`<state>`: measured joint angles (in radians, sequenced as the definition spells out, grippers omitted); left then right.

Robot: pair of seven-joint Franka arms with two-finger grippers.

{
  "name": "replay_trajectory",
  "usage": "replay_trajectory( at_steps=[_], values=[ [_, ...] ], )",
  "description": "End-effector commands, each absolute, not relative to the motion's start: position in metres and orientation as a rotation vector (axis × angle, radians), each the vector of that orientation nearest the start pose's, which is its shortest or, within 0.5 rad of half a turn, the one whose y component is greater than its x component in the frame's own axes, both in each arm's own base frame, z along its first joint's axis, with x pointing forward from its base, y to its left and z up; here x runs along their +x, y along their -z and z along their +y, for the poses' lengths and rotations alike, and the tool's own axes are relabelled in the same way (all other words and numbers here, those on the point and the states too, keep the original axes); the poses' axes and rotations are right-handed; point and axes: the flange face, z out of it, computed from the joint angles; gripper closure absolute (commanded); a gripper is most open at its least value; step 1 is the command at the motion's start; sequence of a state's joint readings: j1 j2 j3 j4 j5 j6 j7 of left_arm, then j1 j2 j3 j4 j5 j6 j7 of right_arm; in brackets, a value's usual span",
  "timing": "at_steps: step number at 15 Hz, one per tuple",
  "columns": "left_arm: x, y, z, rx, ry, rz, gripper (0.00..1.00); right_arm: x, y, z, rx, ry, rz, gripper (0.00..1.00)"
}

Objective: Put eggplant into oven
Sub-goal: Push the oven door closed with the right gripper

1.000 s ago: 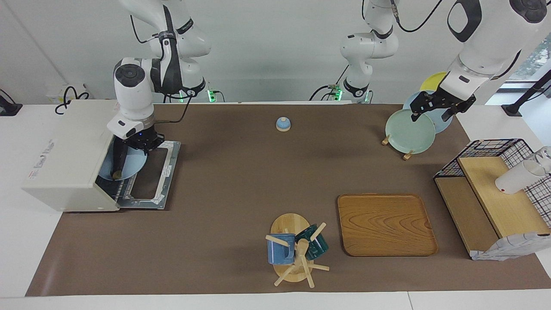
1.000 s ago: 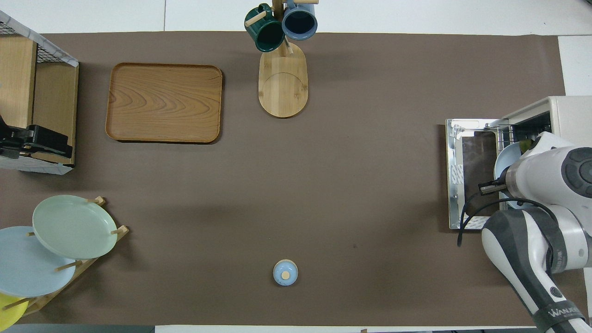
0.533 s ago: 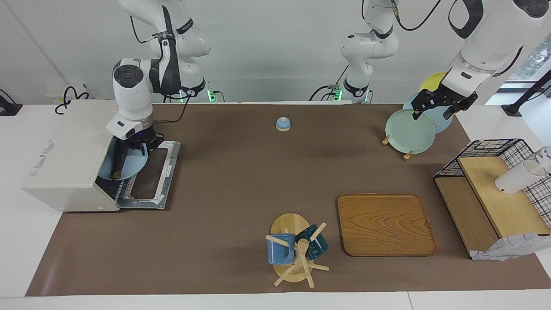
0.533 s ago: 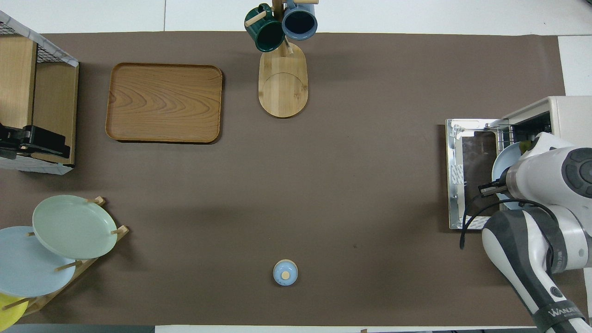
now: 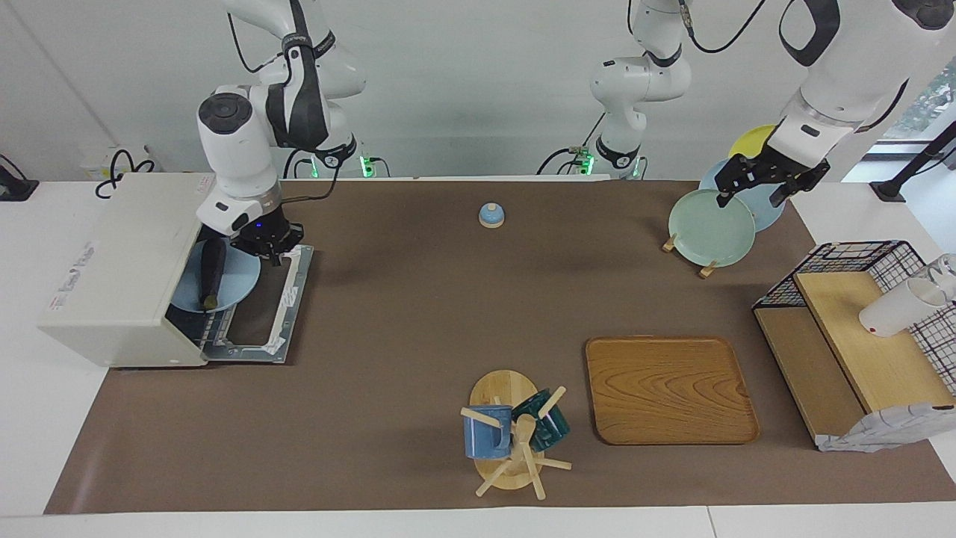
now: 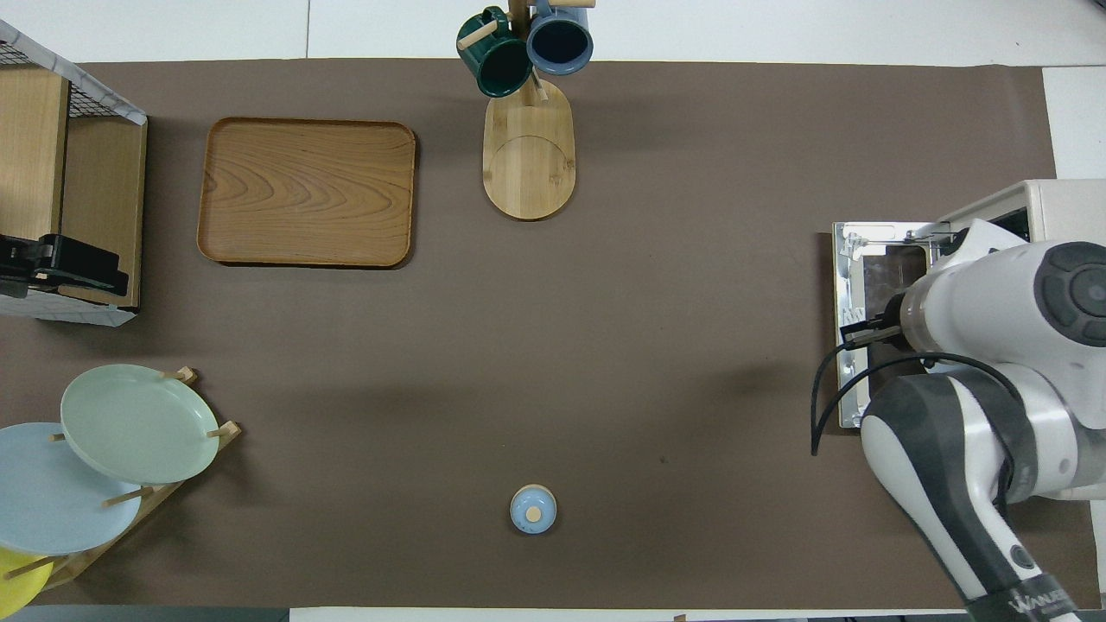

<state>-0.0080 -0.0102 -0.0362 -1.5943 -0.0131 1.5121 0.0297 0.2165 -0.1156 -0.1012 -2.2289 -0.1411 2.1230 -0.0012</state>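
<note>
The off-white oven (image 5: 112, 276) stands at the right arm's end of the table, its door (image 5: 261, 314) folded down flat. A light blue plate (image 5: 237, 282) sits in the oven's mouth on the rack. The dark eggplant (image 5: 211, 273) lies on that plate, stem end pointing away from the robots. My right gripper (image 5: 267, 243) is over the door's edge nearest the robots, beside the plate, nearly shut and holding nothing. In the overhead view the right arm (image 6: 994, 320) hides the eggplant and plate; the oven (image 6: 1058, 203) shows there. My left gripper (image 5: 750, 196) waits open over the plate rack.
A plate rack (image 5: 709, 224) with green, blue and yellow plates stands at the left arm's end. A small blue bell (image 5: 491, 215) sits near the robots. A wooden tray (image 5: 668, 388), a mug tree (image 5: 511, 437) and a wire shelf (image 5: 859, 336) stand farther out.
My right gripper has drawn up and away from the oven's mouth, toward the table's middle. The eggplant stays on the plate. The left arm has barely moved.
</note>
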Motion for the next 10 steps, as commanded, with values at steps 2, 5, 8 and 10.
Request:
replay_trajectory(
  at_steps=[2, 5, 8, 10],
  values=[
    [0.535, -0.616, -0.023, -3.157, -0.126, 0.107, 0.00, 0.514, -0.370, 0.080, -3.229, 0.024, -0.165, 1.00],
    [0.535, -0.616, -0.023, -3.157, -0.126, 0.107, 0.00, 0.508, -0.345, 0.066, -3.226, 0.031, -0.140, 1.00],
    [0.535, -0.616, -0.023, -3.157, -0.126, 0.107, 0.00, 0.509, -0.321, 0.049, -3.236, 0.005, -0.116, 1.00],
    [0.535, -0.616, -0.023, -3.157, -0.126, 0.107, 0.00, 0.508, -0.310, 0.040, -3.243, -0.025, -0.100, 1.00]
  ],
)
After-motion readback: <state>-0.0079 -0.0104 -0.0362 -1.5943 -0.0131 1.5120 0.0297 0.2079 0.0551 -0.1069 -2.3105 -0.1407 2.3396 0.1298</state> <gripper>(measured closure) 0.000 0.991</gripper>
